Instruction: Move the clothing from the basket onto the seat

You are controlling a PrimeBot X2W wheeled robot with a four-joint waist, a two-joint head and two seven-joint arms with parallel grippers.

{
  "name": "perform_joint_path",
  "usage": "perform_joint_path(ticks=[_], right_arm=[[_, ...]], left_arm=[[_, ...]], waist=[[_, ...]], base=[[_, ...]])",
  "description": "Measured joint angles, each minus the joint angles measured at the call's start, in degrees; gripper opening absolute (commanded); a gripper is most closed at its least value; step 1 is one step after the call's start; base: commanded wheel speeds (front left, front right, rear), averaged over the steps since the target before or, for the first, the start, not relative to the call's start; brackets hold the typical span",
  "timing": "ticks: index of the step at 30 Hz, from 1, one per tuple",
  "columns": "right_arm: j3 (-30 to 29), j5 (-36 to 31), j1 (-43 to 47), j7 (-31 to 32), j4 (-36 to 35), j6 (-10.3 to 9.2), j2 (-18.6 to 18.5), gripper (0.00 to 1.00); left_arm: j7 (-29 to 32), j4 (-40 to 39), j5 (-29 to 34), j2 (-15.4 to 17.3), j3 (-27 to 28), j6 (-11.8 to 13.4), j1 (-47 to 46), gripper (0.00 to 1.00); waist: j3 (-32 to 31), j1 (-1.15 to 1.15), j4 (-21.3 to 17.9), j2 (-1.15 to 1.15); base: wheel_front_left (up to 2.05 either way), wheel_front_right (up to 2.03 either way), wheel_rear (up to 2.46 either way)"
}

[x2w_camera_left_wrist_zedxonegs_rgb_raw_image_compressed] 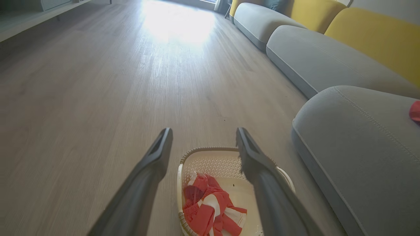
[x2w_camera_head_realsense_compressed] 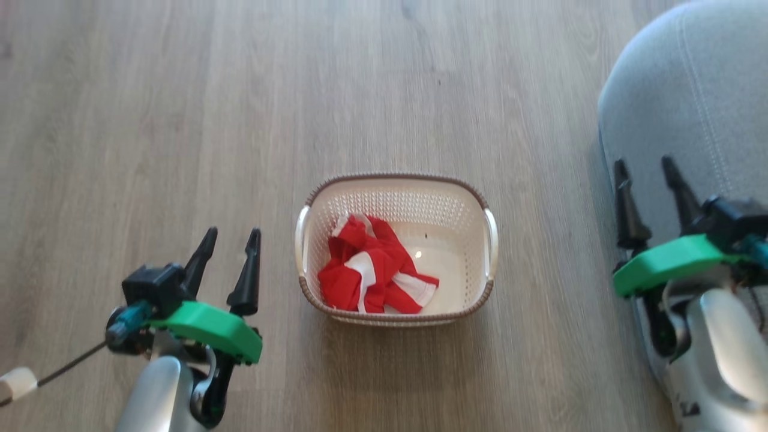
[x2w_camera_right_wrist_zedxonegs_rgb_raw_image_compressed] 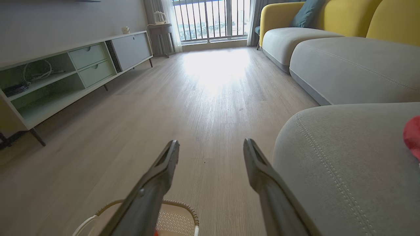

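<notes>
The cream basket (x2w_camera_head_realsense_compressed: 486, 282) with a brown rim stands on the wood floor in the middle of the head view. Red clothing (x2w_camera_head_realsense_compressed: 372, 273) with white patches lies bunched in its left half; it shows too in the left wrist view (x2w_camera_left_wrist_zedxonegs_rgb_raw_image_compressed: 210, 209). My left gripper (x2w_camera_head_realsense_compressed: 233, 233) hangs open and empty left of the basket. At the right, my right gripper (x2w_camera_head_realsense_compressed: 647, 163) is open and empty over the edge of the grey seat (x2w_camera_head_realsense_compressed: 696, 90). A bit of red fabric (x2w_camera_right_wrist_zedxonegs_rgb_raw_image_compressed: 412, 136) lies on the seat (x2w_camera_right_wrist_zedxonegs_rgb_raw_image_compressed: 344, 157) at the right wrist view's edge.
More grey cushions (x2w_camera_left_wrist_zedxonegs_rgb_raw_image_compressed: 315, 59) with yellow backrests (x2w_camera_left_wrist_zedxonegs_rgb_raw_image_compressed: 377, 36) run along the right side. A low pale-green cabinet (x2w_camera_right_wrist_zedxonegs_rgb_raw_image_compressed: 65, 75) lines the left wall. A window with railings (x2w_camera_right_wrist_zedxonegs_rgb_raw_image_compressed: 210, 19) and a small stand with a kettle (x2w_camera_right_wrist_zedxonegs_rgb_raw_image_compressed: 159, 17) are at the far end.
</notes>
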Motion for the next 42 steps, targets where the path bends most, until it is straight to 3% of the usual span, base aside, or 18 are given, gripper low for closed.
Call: perform_joint_path(ticks=[10, 17, 42], right_arm=[[3.9, 0.1, 5.0, 0.0, -1.5, 0.0, 2.1, 1.0], [4.3, 0.2, 8.5, 0.0, -1.5, 0.0, 3.8, 1.0], [2.9, 0.4, 10.6, 0.0, -2.4, -0.01, 5.4, 1.0]], left_arm=[[0.0, 0.0, 3.0, -0.9, 6.8, 0.0, 3.5, 1.0], [0.0, 0.0, 3.9, -1.3, 8.7, 0.0, 5.5, 1.0], [0.0, -1.8, 3.7, -1.4, 8.8, 0.0, 8.8, 1.0]], waist=[[-5.1, 0.0, 0.5, 0.0], [-7.3, 0.0, 0.0, 0.0], [-8.1, 0.0, -1.4, 0.0]], base=[[0.0, 0.0, 0.0], [0.0, 0.0, 0.0], [0.0, 0.0, 0.0]])
